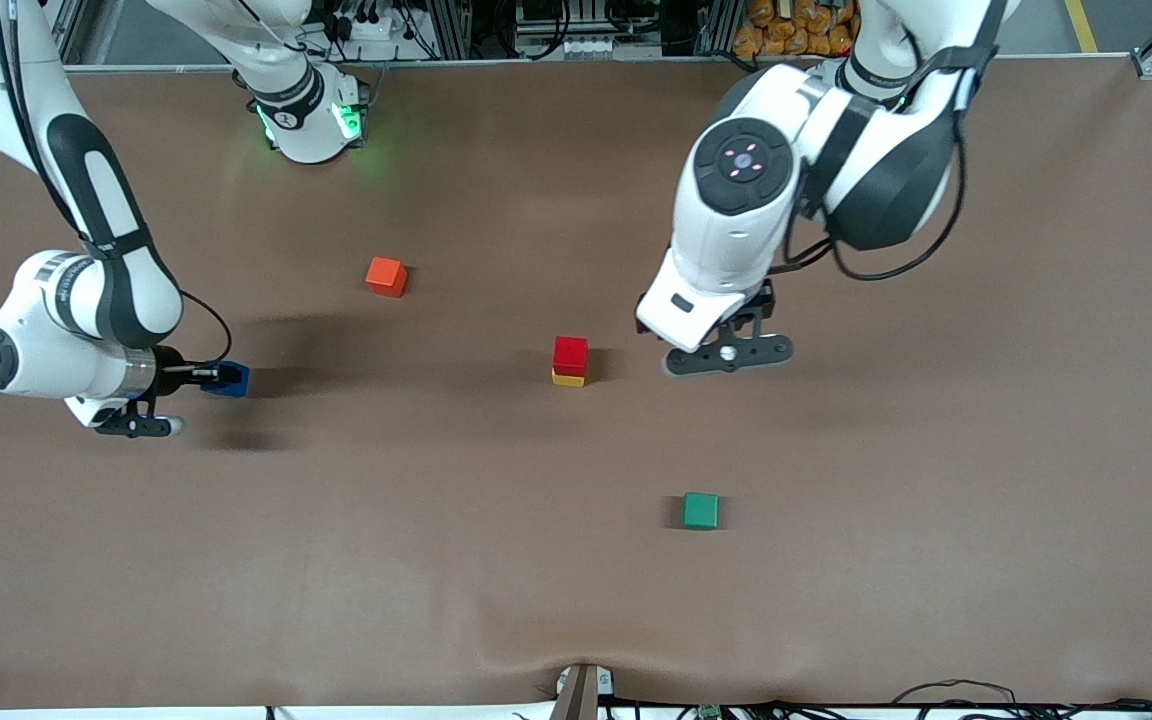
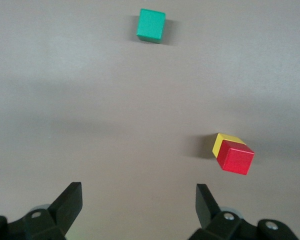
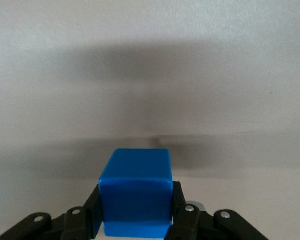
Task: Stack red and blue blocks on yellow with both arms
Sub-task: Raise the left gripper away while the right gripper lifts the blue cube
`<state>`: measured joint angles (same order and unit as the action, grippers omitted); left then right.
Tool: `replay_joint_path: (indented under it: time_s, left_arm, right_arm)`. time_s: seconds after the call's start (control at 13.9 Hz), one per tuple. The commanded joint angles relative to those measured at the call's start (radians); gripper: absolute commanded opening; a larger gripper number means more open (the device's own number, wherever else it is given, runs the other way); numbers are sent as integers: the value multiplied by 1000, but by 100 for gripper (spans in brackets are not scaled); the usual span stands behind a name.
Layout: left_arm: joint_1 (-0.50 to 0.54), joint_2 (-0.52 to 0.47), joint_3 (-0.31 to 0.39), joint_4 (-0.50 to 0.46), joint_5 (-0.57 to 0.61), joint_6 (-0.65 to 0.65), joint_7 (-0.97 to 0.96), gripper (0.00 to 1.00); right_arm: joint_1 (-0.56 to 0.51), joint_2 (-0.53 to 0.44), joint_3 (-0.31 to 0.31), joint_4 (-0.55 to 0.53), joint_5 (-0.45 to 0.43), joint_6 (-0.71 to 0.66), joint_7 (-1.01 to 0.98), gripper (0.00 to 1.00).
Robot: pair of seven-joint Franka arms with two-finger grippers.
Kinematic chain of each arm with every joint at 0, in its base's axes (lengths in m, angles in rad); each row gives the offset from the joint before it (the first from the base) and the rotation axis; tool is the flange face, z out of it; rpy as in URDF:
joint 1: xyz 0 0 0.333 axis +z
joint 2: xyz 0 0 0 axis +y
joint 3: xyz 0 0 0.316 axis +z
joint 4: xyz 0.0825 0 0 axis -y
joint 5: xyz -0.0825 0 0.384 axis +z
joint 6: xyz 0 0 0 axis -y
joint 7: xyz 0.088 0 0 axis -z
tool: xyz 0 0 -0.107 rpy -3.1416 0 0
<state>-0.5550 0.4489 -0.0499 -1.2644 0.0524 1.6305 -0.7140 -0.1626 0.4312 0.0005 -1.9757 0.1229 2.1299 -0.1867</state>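
The red block (image 1: 570, 354) is seen seated on the yellow cube (image 1: 567, 379) at mid-table, 1 tier of the stack judged complete. The blue block (image 1: 228, 378) is gripped between the clenched fingers of the right gripper (image 1: 208, 376) over the right arm's end of the table, apparently for carrying to the stack. The left gripper (image 1: 728, 352), released and empty, is high above the table, off to the side of the stack, leaving room.

Even overhead light, soft shadows

yellow cube (image 1: 567, 379) mostly hidden under red cube (image 1: 570, 354); left gripper (image 2: 139, 202) fingers cut off by frame edge.
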Motion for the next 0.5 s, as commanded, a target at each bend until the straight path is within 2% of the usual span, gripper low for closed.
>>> replay_joint_path:
  time_s: [0.0,0.14,0.43]
  left_arm:
    - [26,-50,-4,-44,-2,-24,30,100]
    - [52,-71,-4,-64,-2,-26,57,100]
    - [105,-139,-4,-137,0,-26,140,100]
  right_arm:
    - [9,-48,4,12,14,-53,-25,0]
    - [28,-61,6,56,14,-125,-87,0]
    - [52,-63,4,208,15,-318,-89,0]
